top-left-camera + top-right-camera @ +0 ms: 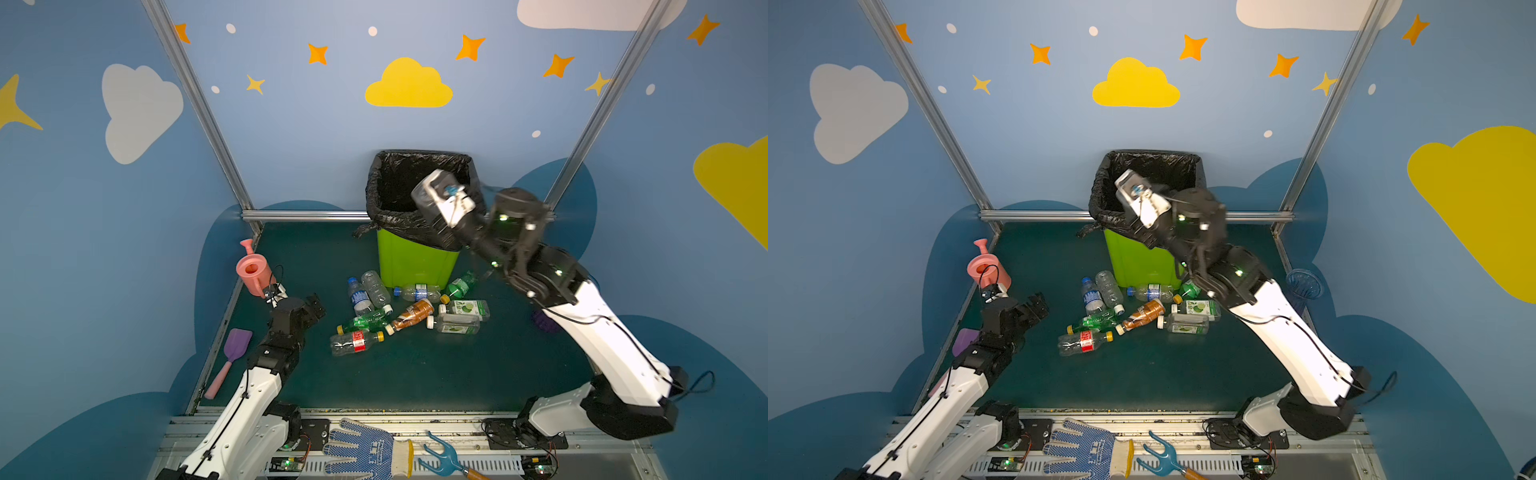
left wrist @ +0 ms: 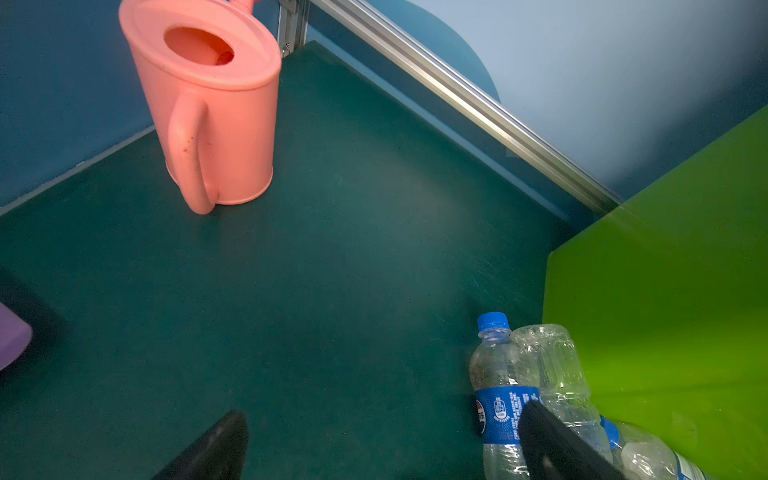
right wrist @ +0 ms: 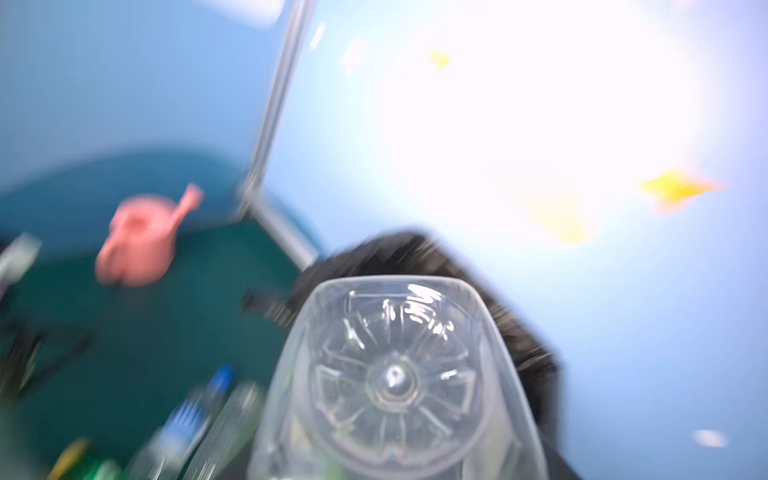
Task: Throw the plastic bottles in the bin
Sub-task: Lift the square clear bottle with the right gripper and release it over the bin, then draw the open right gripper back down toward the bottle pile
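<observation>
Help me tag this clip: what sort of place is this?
Probably a robot test cell dressed as a child's play corner: cloud-and-star painted walls, an aluminium frame, and a lime-green bin beside scattered plastic bottles.

A robot lab booth (aluminium frame (image 1: 199, 104), cloud-painted walls (image 1: 311, 137)).

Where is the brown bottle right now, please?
In a top view the brown bottle lies in front of the bin, between a green bottle on its left and a lime-labelled clear bottle on its right.
</observation>
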Controlling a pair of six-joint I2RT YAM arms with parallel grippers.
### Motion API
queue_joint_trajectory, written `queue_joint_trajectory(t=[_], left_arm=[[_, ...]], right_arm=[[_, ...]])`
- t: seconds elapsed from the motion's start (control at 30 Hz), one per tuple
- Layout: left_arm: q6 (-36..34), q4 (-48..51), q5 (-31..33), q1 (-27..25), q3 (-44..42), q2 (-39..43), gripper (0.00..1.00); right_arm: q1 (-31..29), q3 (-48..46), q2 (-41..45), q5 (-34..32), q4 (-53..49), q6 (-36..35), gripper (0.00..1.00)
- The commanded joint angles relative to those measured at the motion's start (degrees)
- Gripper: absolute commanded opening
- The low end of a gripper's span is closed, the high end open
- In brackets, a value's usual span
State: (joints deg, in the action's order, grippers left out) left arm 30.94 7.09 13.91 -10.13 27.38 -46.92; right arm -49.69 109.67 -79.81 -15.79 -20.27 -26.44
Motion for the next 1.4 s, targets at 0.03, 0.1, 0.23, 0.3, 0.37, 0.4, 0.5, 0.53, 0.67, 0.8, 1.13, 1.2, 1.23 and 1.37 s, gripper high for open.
queue_joint_trajectory(t=[0.03,0.1,0.23,0.3,0.37,0.4,0.5,0.53,0.67,0.8,1.13,1.2,1.23,1.37], left_arm=[[0.4,-0.1,-2.0,0.2,1.1,-0.7,1.0],[-0.5,0.6,-3.5,0.2,1.8,-1.1,1.0],[-1.8,1.0,-6.6,0.2,2.6,-2.3,1.0],[-1.7,1.1,-7.0,0.1,2.8,-2.8,1.0],[-1.8,1.4,-7.1,0.1,3.1,-3.0,1.0],[-2.1,1.7,-7.1,0.1,3.3,-3.0,1.0],[-3.5,2.9,-7.1,0.0,4.2,-2.7,1.0],[-4.0,3.1,-7.1,0.0,4.3,-2.5,1.0],[-4.8,2.8,-7.3,-0.3,4.2,-1.8,1.0],[-5.7,2.6,-7.6,-0.9,4.1,-1.3,1.0],[-7.3,3.5,-4.4,-3.6,3.9,0.1,1.0],[-7.4,3.3,-3.6,-4.2,3.7,0.2,1.0],[-7.4,3.1,-3.2,-4.5,3.7,0.0,1.0],[-7.9,2.8,-2.2,-5.6,4.0,-1.3,1.0]], right_arm=[[3.3,2.4,0.4,4.4,17.8,2.0,0.34],[5.6,4.3,-1.7,5.5,19.6,3.9,0.35],[13.8,13.4,-12.0,10.9,11.7,14.3,0.38],[17.0,22.8,-20.4,13.0,1.1,18.4,0.4],[19.4,33.6,-29.1,14.3,-10.8,20.9,0.47],[20.0,38.1,-31.5,13.7,-14.0,21.8,0.58],[20.7,43.5,-32.6,13.6,-14.1,24.4,0.92],[20.7,42.3,-31.1,13.9,-11.5,24.9,0.93],[20.4,34.4,-21.7,13.7,-2.4,28.2,0.95],[20.4,20.8,-11.7,11.8,6.5,30.8,0.95],[23.3,-12.8,8.8,-4.2,7.8,41.5,0.96],[25.2,-22.1,13.9,-4.3,7.3,46.9,0.96],[26.3,-26.4,16.3,-4.0,6.4,50.1,0.96],[30.5,-38.3,22.2,-1.2,-1.5,63.5,0.96]])
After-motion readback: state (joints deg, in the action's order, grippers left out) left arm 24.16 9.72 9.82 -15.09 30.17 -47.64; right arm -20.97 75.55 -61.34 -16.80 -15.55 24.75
